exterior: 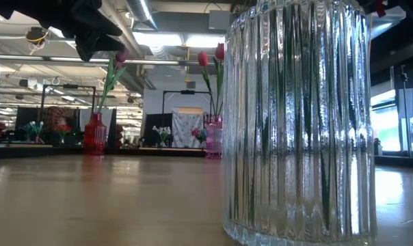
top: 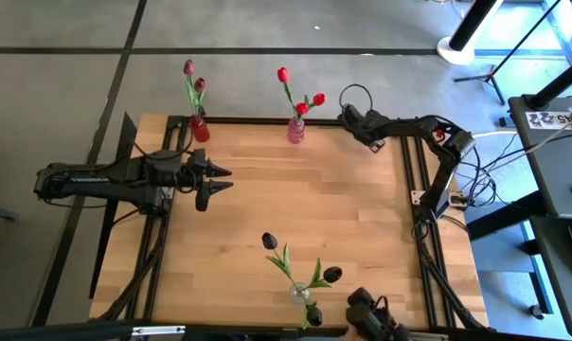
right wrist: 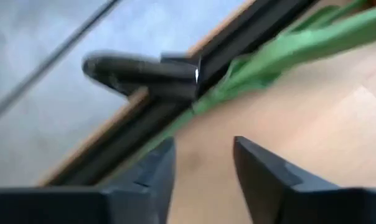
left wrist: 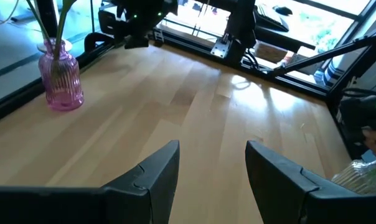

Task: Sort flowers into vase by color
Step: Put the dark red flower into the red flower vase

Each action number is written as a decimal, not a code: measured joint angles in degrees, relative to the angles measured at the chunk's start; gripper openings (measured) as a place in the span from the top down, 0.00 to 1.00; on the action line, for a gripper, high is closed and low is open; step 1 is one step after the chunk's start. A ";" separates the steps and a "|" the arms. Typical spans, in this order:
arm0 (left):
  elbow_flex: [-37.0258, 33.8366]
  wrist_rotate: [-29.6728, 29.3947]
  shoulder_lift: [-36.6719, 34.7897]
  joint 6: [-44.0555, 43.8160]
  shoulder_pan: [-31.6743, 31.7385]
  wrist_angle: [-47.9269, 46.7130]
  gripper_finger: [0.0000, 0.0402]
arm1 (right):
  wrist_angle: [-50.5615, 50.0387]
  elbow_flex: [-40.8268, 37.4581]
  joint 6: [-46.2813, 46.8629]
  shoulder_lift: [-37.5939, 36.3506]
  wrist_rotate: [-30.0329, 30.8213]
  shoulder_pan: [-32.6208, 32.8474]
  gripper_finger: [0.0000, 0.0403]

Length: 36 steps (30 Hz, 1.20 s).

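Fingers of the right gripper (right wrist: 203, 168) stand apart, empty, beside the pink vase (top: 295, 131); left gripper (left wrist: 213, 168) likewise parted.

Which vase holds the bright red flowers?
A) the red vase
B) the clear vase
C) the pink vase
C: seen from above, the bright red flowers stand in the pink vase at the table's far edge, while the red vase holds maroon-pink ones and the clear vase holds near-black ones.

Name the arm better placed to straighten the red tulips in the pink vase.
Right, probably. Its pincer hangs open beside the pink vase holding the red tulips. The left pincer hovers open over the table's left side, nearer the red vase.
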 joint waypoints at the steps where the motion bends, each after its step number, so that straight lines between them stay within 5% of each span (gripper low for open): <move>1: 0.00 0.00 0.00 0.01 0.00 -0.01 0.55 | 1.53 -0.53 0.83 0.00 0.33 -0.07 0.55; 6: 0.00 0.00 0.00 0.57 0.00 -0.01 0.55 | 4.42 -1.50 2.80 0.00 2.33 -1.47 0.47; 18: 0.00 -0.33 0.00 4.15 0.00 2.51 0.55 | 9.73 -1.39 7.71 1.62 -1.01 -1.59 0.58; 29: 0.00 -0.29 0.00 6.05 0.00 2.58 0.55 | 9.41 -1.37 -2.78 1.60 2.30 -3.36 0.58; 36: 0.02 -0.28 0.00 6.09 0.00 2.37 0.55 | 6.00 -1.08 -5.75 1.37 3.70 -3.95 0.74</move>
